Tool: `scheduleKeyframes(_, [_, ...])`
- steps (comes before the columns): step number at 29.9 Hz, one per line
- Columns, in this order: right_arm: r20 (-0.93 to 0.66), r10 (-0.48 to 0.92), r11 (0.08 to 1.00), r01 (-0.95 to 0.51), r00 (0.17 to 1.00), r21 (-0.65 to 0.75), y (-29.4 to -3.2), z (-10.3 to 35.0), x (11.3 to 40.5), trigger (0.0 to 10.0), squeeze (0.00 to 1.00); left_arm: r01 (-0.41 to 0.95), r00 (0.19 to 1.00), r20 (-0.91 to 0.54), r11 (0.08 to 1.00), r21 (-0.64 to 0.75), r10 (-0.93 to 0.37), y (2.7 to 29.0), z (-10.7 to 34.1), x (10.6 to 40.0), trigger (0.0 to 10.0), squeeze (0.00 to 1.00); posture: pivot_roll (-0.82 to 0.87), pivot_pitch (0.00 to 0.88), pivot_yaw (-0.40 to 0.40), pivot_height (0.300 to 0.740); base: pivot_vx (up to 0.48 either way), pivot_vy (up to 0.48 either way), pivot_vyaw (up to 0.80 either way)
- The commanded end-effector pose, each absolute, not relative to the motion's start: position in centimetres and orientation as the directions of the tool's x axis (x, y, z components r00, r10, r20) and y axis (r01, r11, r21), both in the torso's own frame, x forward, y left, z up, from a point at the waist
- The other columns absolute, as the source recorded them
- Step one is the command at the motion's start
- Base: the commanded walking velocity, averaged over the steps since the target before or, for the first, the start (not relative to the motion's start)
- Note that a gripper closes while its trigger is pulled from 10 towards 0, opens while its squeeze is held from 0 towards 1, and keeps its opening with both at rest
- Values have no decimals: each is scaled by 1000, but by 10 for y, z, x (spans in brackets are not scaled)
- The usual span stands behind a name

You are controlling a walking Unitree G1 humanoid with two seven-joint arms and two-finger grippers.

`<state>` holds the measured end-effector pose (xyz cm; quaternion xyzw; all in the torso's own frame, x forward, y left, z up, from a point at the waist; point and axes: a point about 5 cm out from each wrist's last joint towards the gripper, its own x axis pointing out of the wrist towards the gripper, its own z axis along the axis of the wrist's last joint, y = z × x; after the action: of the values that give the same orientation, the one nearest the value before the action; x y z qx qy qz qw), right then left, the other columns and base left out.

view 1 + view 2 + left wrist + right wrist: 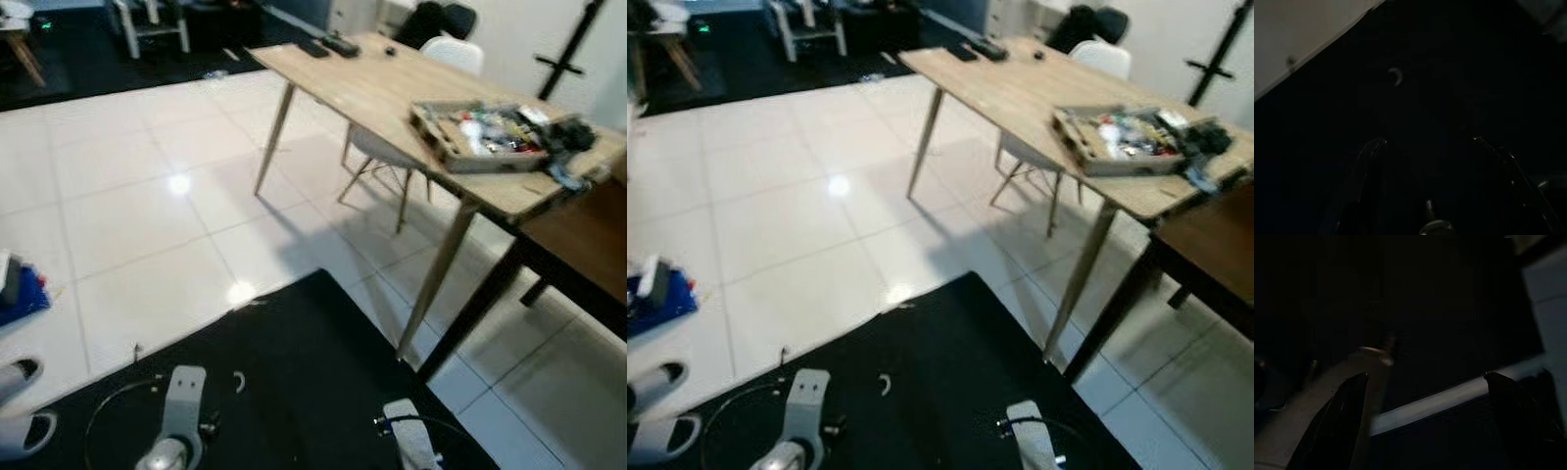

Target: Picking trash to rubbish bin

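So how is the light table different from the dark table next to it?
The light table is pale wood on thin slanted legs; the dark table is deep brown with black legs. The light table carries a tray of bits and remotes; the dark table's visible top looks bare. The light table stands higher. Both are wooden and meet at a corner.

We saw a small, pale, curved scrap of trash (1395, 76) lying flat on the black mat (323, 372), well ahead of the spread fingers of our left gripper (1427, 142).
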<state>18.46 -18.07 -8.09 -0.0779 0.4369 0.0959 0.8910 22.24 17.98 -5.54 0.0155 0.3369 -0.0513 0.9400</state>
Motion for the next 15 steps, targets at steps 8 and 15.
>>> scheduleKeyframes(8, [-809,98,974,-223,580,-42,-180,-85,177,10000,0,109,744,-663,994,-8,-87,182,-61,213,10000,0,89,80,-14,740,0,0,-800])
scheduleKeyframes(15, [-810,99,974,-223,579,-39,-179,-85,177,10000,0,110,746,-660,994,-6,-86,181,-61,214,10000,0,89,77,-12,740,0,0,-800])
